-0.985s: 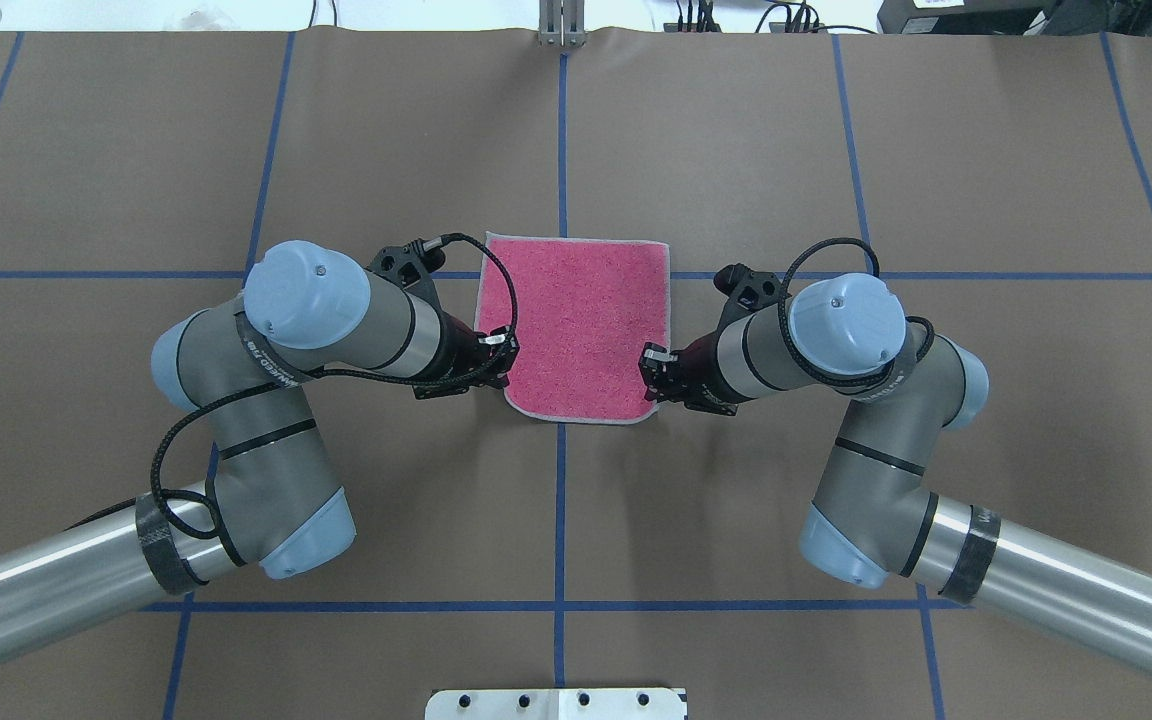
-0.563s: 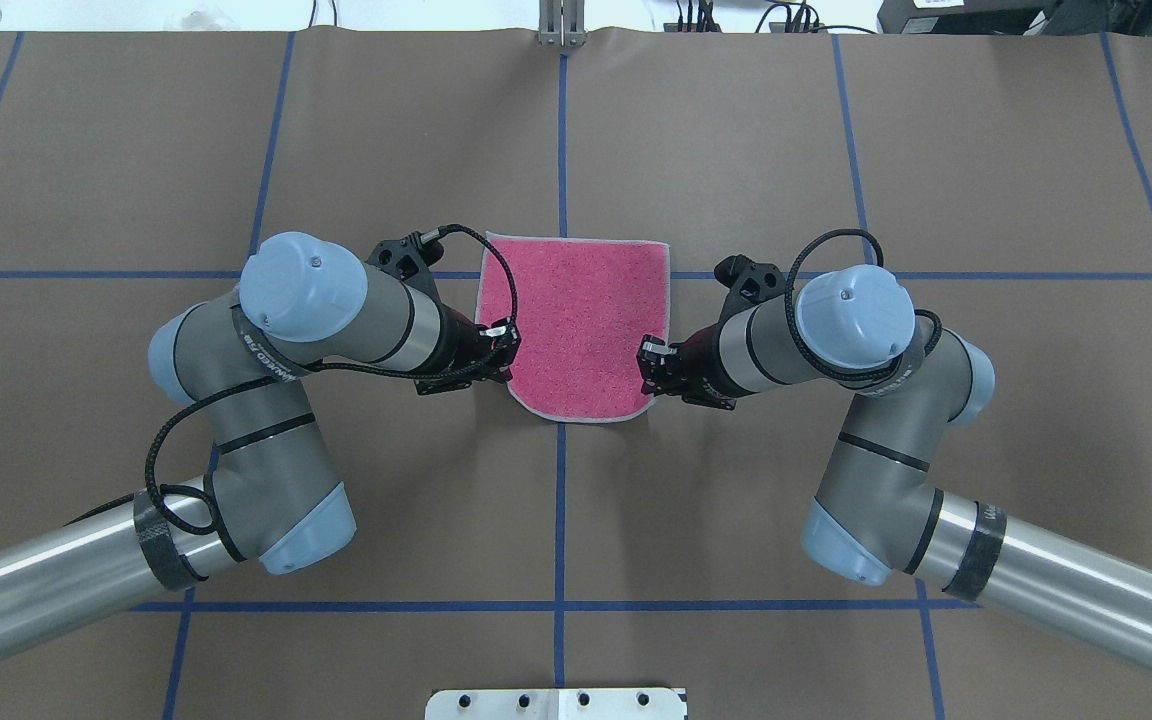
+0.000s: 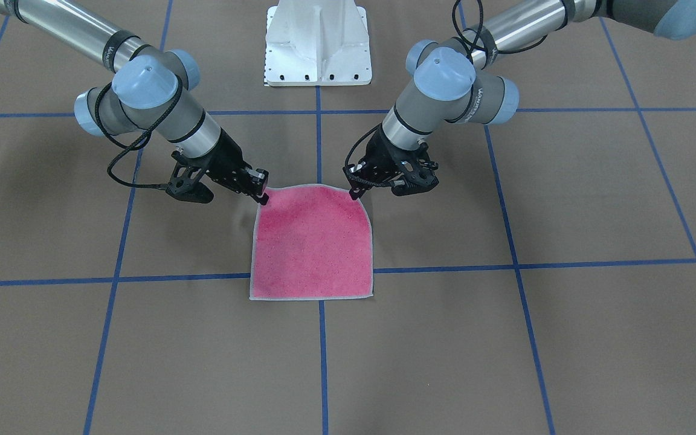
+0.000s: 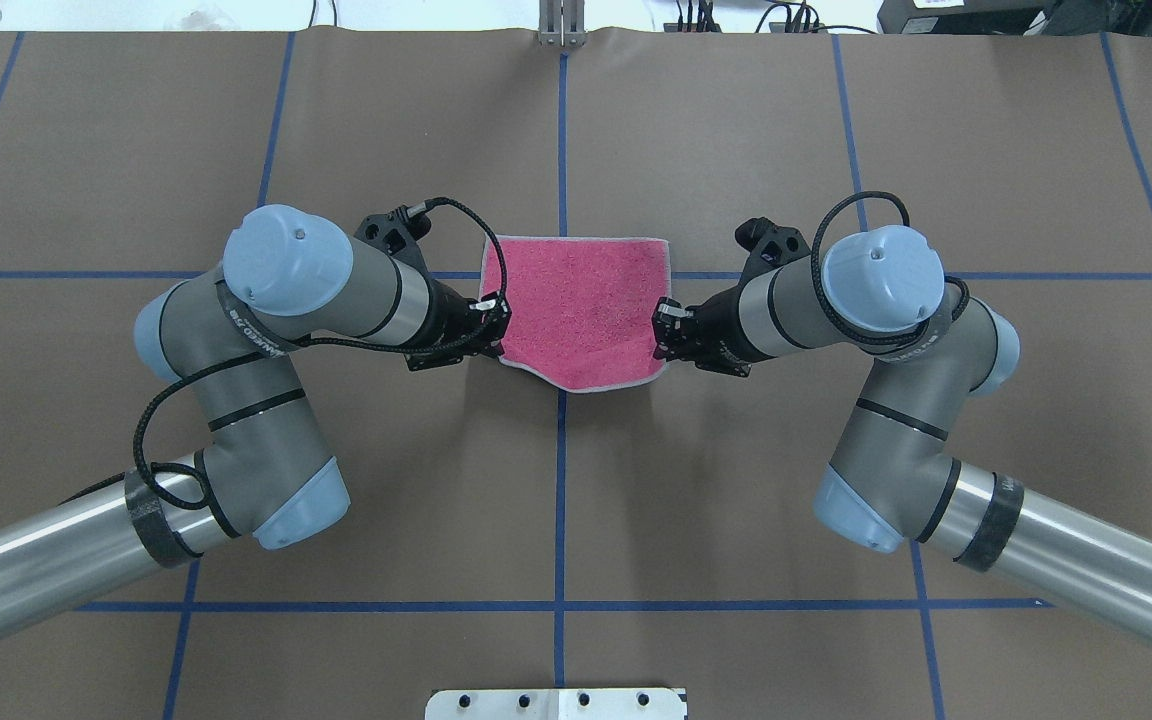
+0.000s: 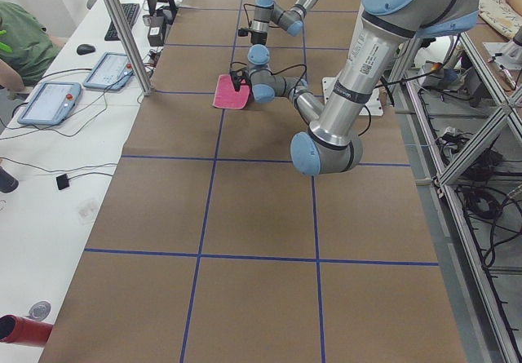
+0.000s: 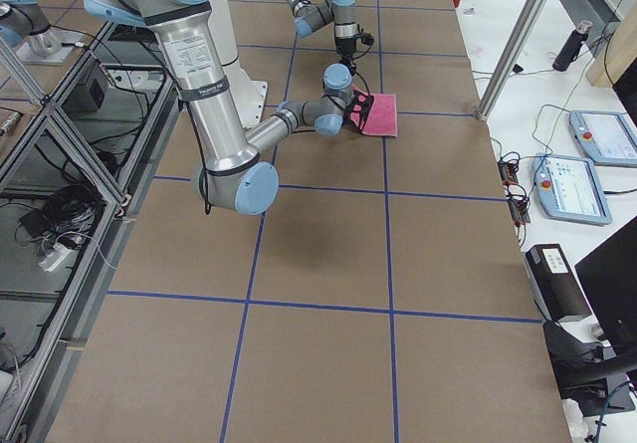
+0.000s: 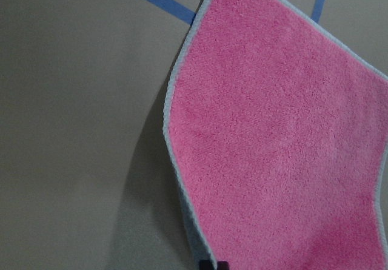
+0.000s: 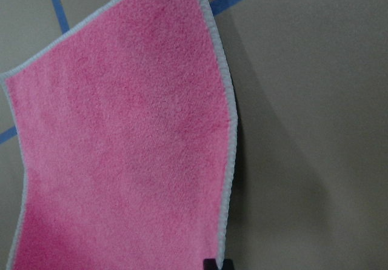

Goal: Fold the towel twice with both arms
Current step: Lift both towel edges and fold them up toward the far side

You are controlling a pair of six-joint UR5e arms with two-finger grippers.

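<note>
Overhead exterior shows the towel (image 4: 576,310) pink face up near the middle of the desk (image 4: 736,150), over a crossing of blue tape lines (image 4: 561,140). Its far edge lies flat on the brown surface, while its near edge is raised and sags between the two held corners. The left claw (image 4: 498,340) is clamped on the near left corner, and the right claw (image 4: 660,343) is clamped on the near right corner. Both wrist views show a shadow under the lifted, grey-bordered edge.

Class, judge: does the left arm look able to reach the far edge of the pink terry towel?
Likely yes: the left gripper holds a near corner of the pink terry towel; nothing blocks its far edge.
</note>
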